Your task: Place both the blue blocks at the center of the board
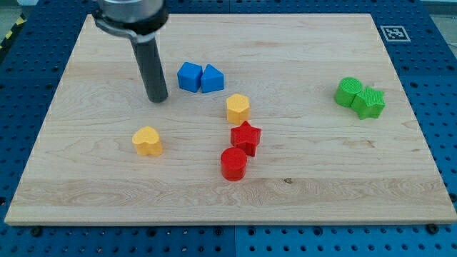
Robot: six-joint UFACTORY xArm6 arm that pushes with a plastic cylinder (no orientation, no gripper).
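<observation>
Two blue blocks sit side by side and touching, above the board's middle: a blue cube on the left and a blue triangular block (212, 78) on the right. My tip (157, 98) rests on the wooden board (321, 171) just left of and slightly below the blue pair, a short gap from the left blue block. The dark rod rises from it toward the view's top.
A yellow hexagonal block (238, 108) lies below right of the blue pair. A red star (246, 136) and red cylinder (233, 163) lie below it. A yellow heart (148, 141) is below my tip. Two green blocks (360, 98) touch at the right.
</observation>
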